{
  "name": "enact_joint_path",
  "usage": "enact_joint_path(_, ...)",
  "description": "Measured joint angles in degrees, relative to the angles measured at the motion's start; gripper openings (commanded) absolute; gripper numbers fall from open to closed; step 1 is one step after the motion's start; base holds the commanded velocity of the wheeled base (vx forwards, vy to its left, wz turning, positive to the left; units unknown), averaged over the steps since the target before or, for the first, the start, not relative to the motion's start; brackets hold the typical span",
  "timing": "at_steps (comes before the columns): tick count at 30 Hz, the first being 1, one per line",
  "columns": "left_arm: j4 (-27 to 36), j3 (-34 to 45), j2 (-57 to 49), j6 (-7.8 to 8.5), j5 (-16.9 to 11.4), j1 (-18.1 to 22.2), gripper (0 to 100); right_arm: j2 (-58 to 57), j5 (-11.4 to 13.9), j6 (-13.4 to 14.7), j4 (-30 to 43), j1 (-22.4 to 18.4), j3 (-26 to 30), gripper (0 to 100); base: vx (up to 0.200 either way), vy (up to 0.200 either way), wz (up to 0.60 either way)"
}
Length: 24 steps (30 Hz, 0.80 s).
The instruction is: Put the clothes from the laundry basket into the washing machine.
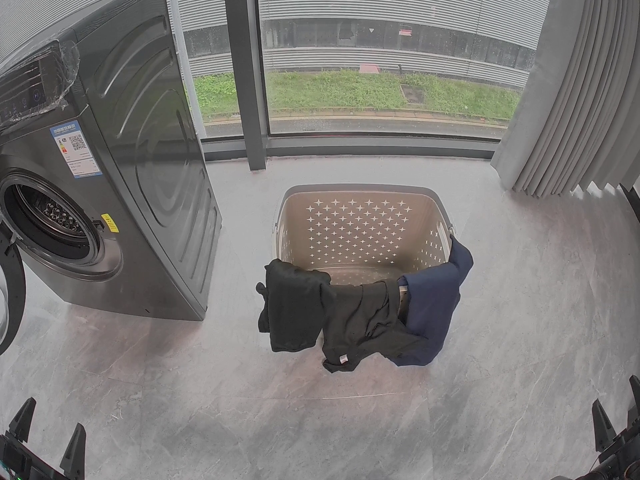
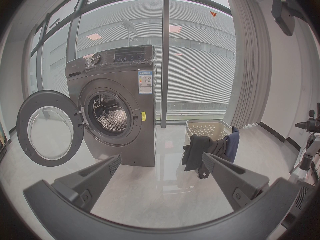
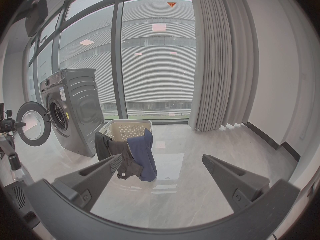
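My left gripper (image 1: 52,423), a dark grey two-fingered claw of hard plastic, sits low at the near left. Its wedge-shaped fingers (image 2: 96,175) are spread wide apart and it is empty. My right gripper (image 1: 617,400), of the same dark grey make, sits low at the near right, well apart from the left one, its fingers (image 3: 235,179) likewise spread wide and holding nothing. Both point forward toward the far side, with each pair of ribbed fingertips level with one another in its own wrist view.
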Motion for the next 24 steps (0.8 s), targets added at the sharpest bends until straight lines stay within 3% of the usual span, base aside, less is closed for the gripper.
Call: enact_joint_path(24,0.0,0.0,0.0,0.02,0.0,0.0,100,0.0,-0.1,0.0,0.0,0.0,0.0,100,0.0,0.0,0.0)
